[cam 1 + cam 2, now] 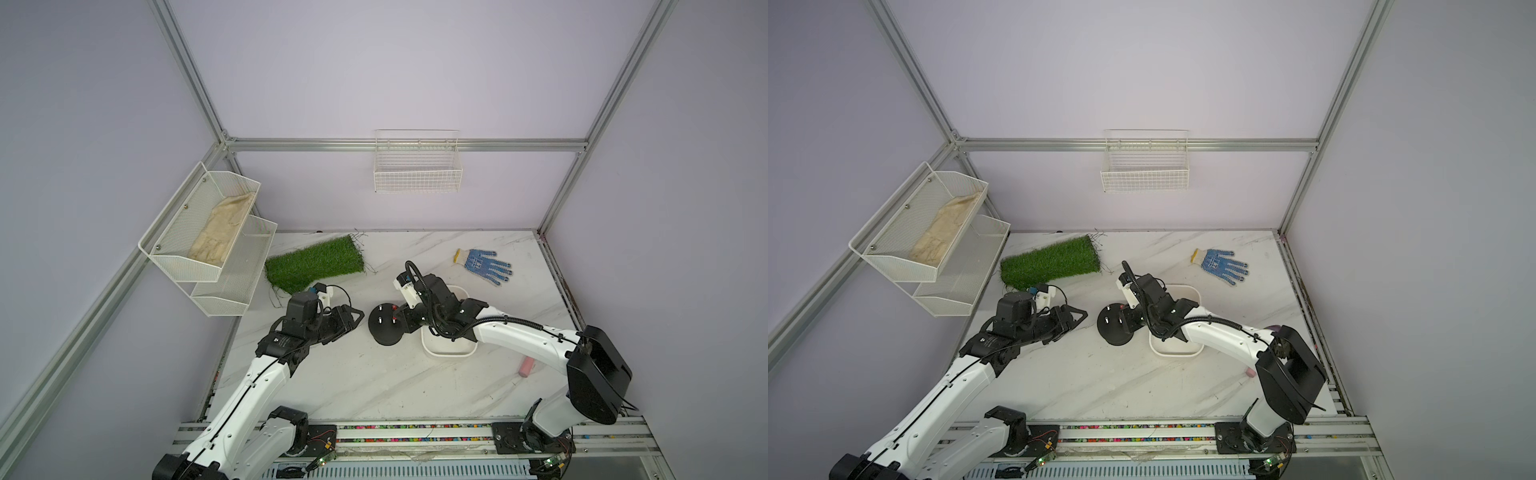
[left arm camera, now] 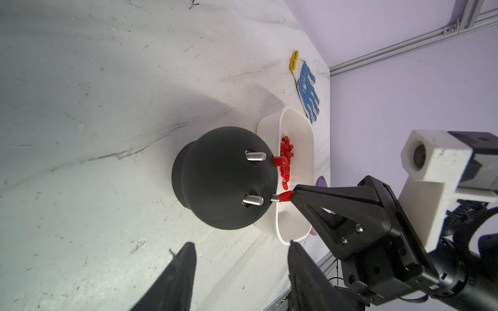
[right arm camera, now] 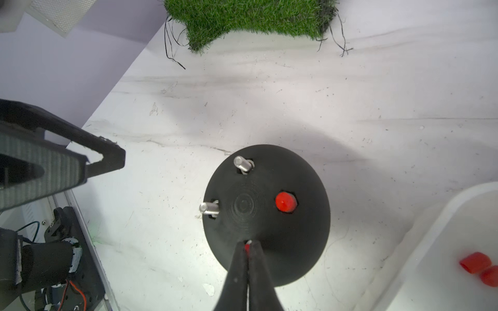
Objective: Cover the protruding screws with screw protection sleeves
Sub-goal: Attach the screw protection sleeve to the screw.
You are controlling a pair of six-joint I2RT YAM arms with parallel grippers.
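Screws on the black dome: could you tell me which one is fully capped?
The red-capped screw standing free. Two screws are bare; the fourth shows thread under the cap that the right gripper pinches.

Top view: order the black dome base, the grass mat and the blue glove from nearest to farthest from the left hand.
From the left hand, in a top view:
1. Black dome base: right next to the fingertips, on the right arm's side.
2. Grass mat: beyond the hand, toward the back left of the table.
3. Blue glove: across the table, at the back right.
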